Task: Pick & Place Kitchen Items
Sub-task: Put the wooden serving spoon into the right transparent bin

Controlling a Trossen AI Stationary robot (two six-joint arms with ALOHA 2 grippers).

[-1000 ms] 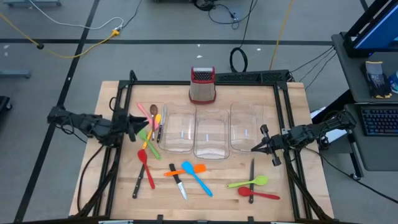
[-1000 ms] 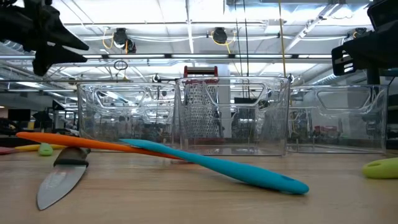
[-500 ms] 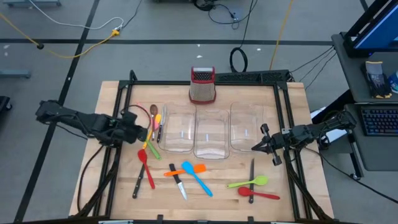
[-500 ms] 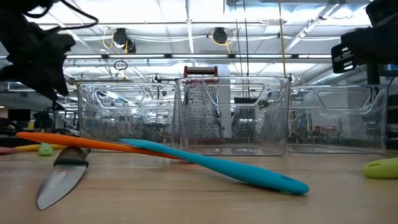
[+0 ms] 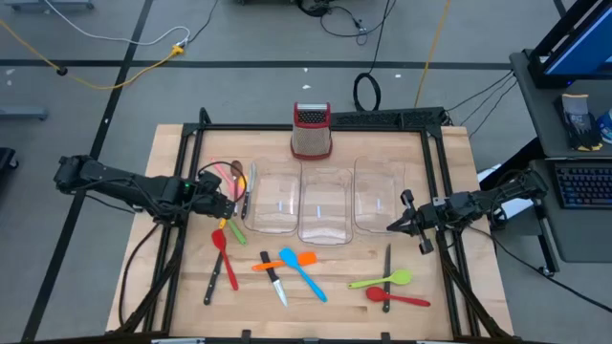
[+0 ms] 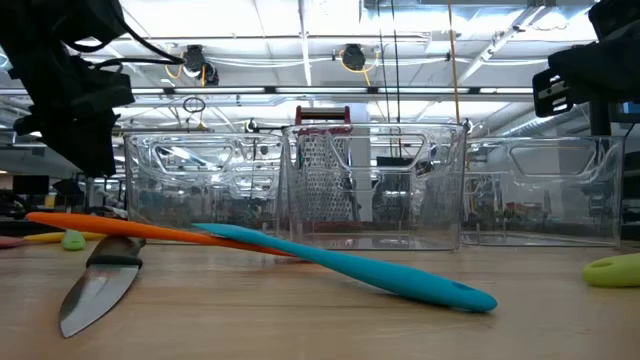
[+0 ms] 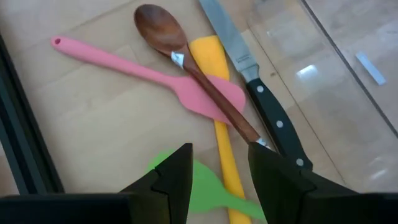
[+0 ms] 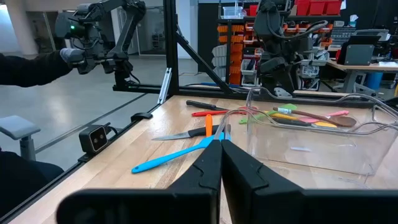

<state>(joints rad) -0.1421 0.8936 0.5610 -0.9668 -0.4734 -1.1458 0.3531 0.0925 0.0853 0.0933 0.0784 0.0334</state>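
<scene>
Left gripper (image 5: 227, 199) sits low over the utensil cluster at the table's left, arm stretched in from the left edge, fingers (image 7: 171, 177) parted with nothing between them. In the left wrist view, just ahead of them: glossy brown wooden spoon (image 7: 186, 68) with oval bowl, lying diagonally across a matte pink silicone spatula (image 7: 149, 73) and a flat yellow spatula (image 7: 222, 130); green spatula (image 7: 202, 183) partly under the fingers; black-handled knife (image 7: 261, 93) with riveted handle and steel blade beside the left bin's wall.

Toward the front edge on the wood-plank table (image 5: 172, 277): red spoon (image 5: 221, 250) and another black-handled knife (image 5: 211, 285), then orange spatula (image 5: 287, 262), short knife (image 5: 274, 279) and smooth blue spatula (image 5: 302, 271) crossing each other. Three clear rigid plastic bins (image 5: 325, 201) sit in a row mid-table, rounded corners. Behind them a steel box grater (image 5: 312, 132) with red top. No readable writing anywhere.

Right side: slim black knife (image 5: 387, 265), green spoon (image 5: 382, 280), red spoon (image 5: 394, 297). Right gripper (image 5: 392, 226) hovers beside the right bin, arm reaching in from the right, fingers pressed together, empty.
</scene>
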